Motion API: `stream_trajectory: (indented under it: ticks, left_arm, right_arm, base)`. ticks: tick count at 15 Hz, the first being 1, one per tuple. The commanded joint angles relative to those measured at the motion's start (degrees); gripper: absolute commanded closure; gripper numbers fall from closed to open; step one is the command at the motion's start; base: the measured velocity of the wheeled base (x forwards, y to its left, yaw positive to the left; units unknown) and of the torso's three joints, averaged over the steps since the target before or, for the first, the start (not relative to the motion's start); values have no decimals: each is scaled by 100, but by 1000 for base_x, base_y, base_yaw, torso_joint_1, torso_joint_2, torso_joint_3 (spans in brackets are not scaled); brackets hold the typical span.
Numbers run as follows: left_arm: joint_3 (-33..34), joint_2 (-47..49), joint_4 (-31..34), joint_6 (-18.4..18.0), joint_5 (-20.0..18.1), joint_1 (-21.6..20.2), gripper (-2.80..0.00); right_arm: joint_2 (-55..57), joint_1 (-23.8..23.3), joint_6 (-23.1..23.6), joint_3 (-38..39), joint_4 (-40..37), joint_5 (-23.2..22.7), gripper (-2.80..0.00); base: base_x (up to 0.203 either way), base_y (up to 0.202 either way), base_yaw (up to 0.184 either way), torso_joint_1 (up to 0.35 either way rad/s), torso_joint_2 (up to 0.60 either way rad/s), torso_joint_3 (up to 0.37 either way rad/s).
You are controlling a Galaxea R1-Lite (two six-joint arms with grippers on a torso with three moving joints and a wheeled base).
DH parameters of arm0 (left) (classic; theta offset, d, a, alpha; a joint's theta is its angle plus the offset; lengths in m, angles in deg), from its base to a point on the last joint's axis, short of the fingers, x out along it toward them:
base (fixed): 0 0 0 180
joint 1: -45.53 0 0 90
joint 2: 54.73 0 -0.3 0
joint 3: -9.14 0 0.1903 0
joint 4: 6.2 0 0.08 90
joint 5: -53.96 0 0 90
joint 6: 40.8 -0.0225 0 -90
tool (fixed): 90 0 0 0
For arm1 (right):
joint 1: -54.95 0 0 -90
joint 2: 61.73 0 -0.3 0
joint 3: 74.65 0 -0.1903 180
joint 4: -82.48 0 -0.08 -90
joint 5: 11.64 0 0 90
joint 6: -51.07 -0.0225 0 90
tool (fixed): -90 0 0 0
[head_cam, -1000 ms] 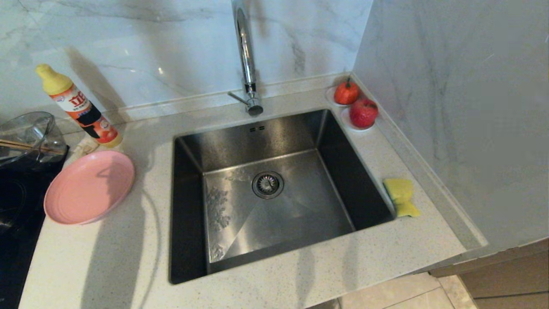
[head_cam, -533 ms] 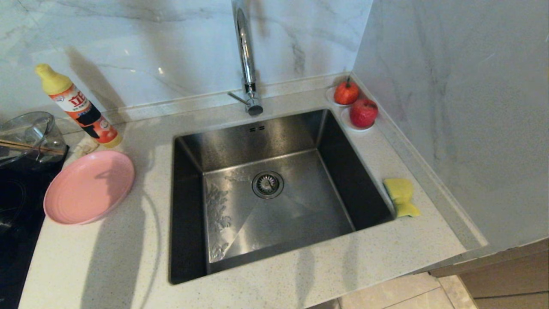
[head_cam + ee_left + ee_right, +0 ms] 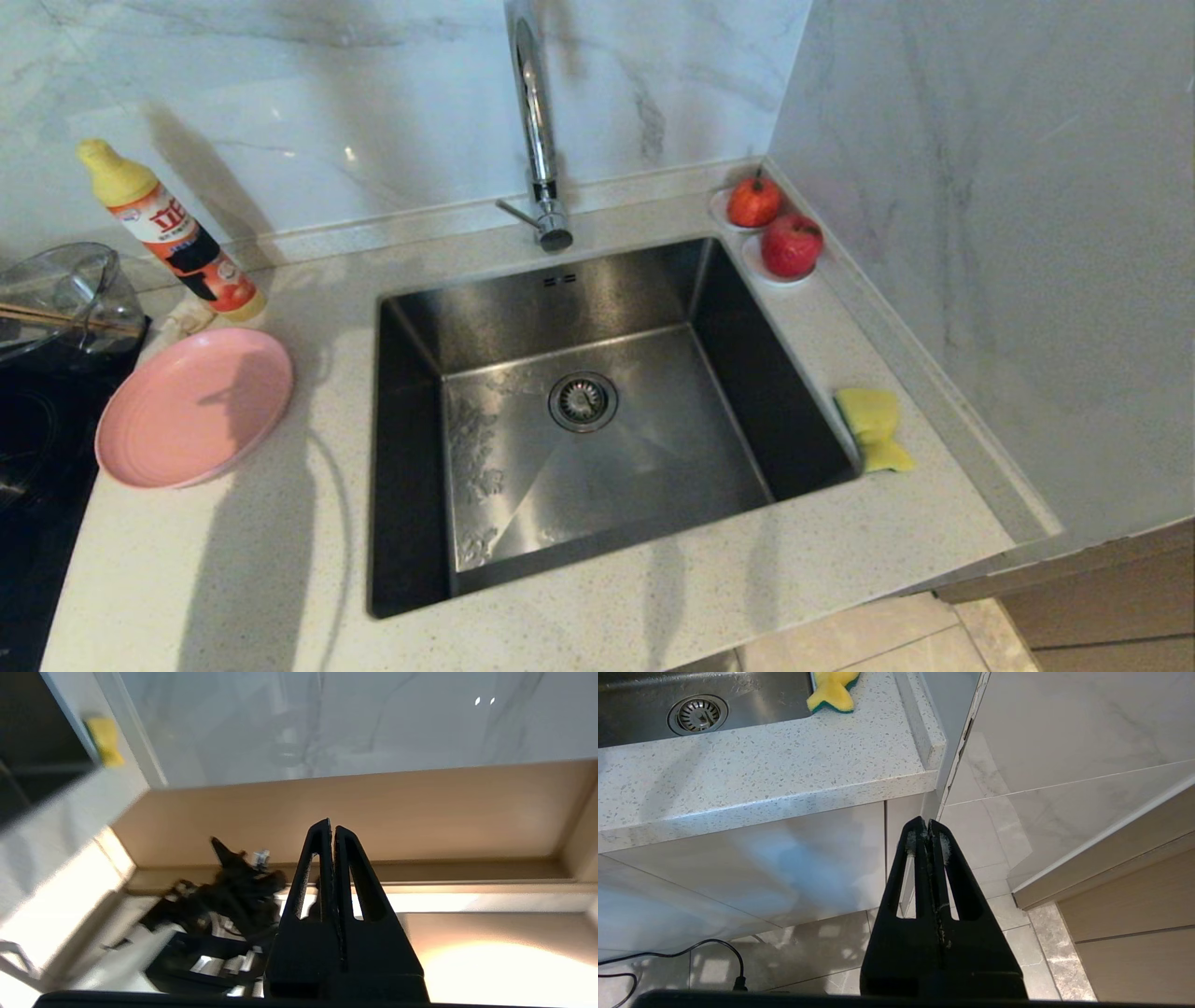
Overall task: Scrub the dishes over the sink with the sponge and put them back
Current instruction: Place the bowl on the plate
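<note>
You have one round matte pink plate (image 3: pixel 193 406), one yellow foam sponge (image 3: pixel 873 427), one square stainless-steel sink (image 3: pixel 597 420) with one round drain strainer (image 3: pixel 583 401), one chrome tap (image 3: pixel 536 131), one red apple, one small orange-red pumpkin, one yellow-capped detergent bottle (image 3: pixel 168 229) and one clear glass bowl (image 3: pixel 58 294).

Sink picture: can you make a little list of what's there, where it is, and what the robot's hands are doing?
sink: empty, drain strainer in floor
pink plate: counter, left of sink
sponge: counter, at sink's right rim
tap: behind sink
left gripper: shut, empty, away from counter
right gripper: shut, empty, below counter edge
</note>
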Motion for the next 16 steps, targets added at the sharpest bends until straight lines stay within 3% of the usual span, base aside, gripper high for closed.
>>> stream_trajectory:
  ticks: [1,3,5,6,9,11,13,16]
  left_arm:
    - [-41,-62,-65,609,-48,-89,0]
    - [-95,-80,-122,622,-48,-390,0]
    - [41,-191,-188,689,-48,-431,0]
    - [153,-216,-188,905,-48,-451,0]
    - [105,-220,-201,2385,-48,-470,0]
    - [91,-280,-320,2486,-48,-729,0]
    - [170,-299,-921,2188,-48,-808,0]
    - [266,-324,-1142,346,-48,-887,0]
  right_arm:
    - [9,1,0,0,2,5,0]
    - [9,1,0,0,2,-4,0]
    - [9,1,0,0,2,-4,0]
    - [9,1,0,0,2,3,0]
    - [9,1,0,0,2,-4,0]
    - [9,1,0,0,2,-4,0]
    - [9,1,0,0,2,4,0]
    - [9,1,0,0,2,0,0]
  base:
    - [0,0,0,0,0,0]
    - [0,0,0,0,0,0]
    - [0,0,0,0,0,0]
    - [0,0,0,0,0,0]
    - [0,0,0,0,0,0]
    - [0,0,0,0,0,0]
    - [0,0,0,0,0,0]
    - [0,0,0,0,0,0]
